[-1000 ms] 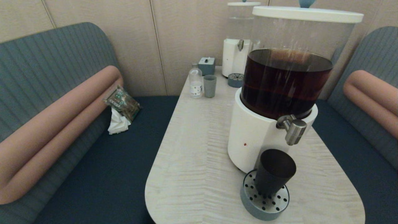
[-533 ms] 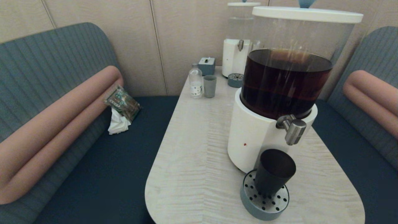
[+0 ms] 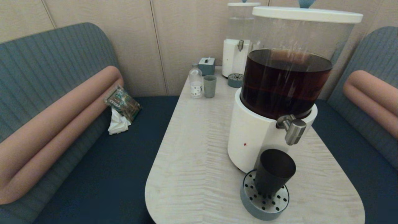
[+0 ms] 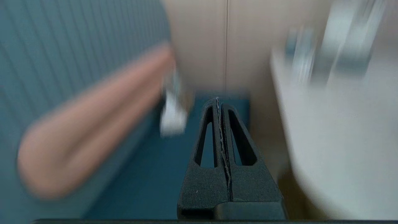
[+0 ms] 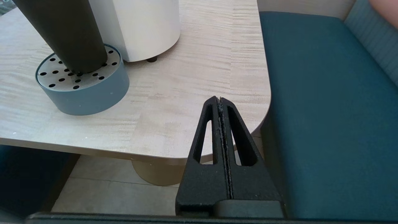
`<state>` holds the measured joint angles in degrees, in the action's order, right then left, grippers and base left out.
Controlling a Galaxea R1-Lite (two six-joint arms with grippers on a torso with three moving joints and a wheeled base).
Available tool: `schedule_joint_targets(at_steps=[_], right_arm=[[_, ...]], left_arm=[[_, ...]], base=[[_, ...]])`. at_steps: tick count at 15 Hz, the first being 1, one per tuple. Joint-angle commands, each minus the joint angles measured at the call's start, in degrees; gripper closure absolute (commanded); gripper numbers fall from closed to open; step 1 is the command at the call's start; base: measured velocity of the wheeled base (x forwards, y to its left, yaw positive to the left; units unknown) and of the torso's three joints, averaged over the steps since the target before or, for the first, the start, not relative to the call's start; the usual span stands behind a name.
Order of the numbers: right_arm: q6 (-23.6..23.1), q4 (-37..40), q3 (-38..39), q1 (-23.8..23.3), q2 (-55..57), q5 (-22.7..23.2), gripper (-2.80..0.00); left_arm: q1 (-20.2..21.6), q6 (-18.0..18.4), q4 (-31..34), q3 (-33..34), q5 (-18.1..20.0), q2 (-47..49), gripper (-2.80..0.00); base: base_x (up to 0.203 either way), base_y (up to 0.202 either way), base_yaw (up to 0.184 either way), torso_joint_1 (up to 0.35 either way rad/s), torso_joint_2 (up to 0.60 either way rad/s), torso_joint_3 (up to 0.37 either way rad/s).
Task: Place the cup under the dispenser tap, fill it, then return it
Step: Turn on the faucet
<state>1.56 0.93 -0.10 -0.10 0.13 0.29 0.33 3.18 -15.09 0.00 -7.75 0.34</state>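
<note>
Well, head view first: the cup stands on a round grey drip tray w/ perforated top, right under the dispenser tap, at the near end of the counter. Behind the tray and touching close is the big dispenser, white base, clear tank of dark brown liquid. Far end of the counter: a small clear bottle just beside a pale grey-green cup, a small grey box, and a second dispenser w/ clear liquid and its own drip tray. On the bench seat to our left lies a snack packet w/ a white tissue. Neither of our arms shows here.

Left wrist view: our left gripper has its fingers pressed together, holding nothing, out over the blue seat beside the counter edge; surroundings too smeared to name.

Right wrist view: our right gripper is likewise closed tight on nothing, fingers off the counter's near corner, well apart from the cup. Only this view shows the dispenser's small foot and the counter's pedestal below.
</note>
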Motion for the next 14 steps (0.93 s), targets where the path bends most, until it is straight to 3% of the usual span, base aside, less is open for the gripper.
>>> schedule_joint_targets(at_steps=[1, 3, 5, 12, 14], right_arm=[[0.02, -0.05, 0.01, 0.05, 0.04, 0.06, 0.0], [-0.07, 0.22, 0.01, 0.01, 0.04, 0.15, 0.0], [-0.07, 0.22, 0.01, 0.01, 0.04, 0.15, 0.0], [-0.13, -0.9, -0.61, 0.01, 0.01, 0.15, 0.0], [0.04, -1.09, -6.72, 0.06, 0.29, 0.83, 0.0]], left_arm=[[0.02, 0.3, 8.82, 0.02, 1.03, -0.25, 0.0], [0.02, -0.22, 11.58, 0.08, 6.31, -0.25, 0.0], [-0.04, -0.38, 18.19, -0.82, 8.21, -0.25, 0.0], [-0.07, -1.07, 18.7, -1.05, 8.04, -0.25, 0.0], [-0.07, -1.08, 18.7, -1.05, 8.02, -0.25, 0.0]], base=[[0.0, 0.0, 0.0, 0.0, 0.0, 0.0], [0.0, 0.0, 0.0, 0.0, 0.0, 0.0], [0.0, 0.0, 0.0, 0.0, 0.0, 0.0], [0.0, 0.0, 0.0, 0.0, 0.0, 0.0], [0.0, 0.0, 0.0, 0.0, 0.0, 0.0]])
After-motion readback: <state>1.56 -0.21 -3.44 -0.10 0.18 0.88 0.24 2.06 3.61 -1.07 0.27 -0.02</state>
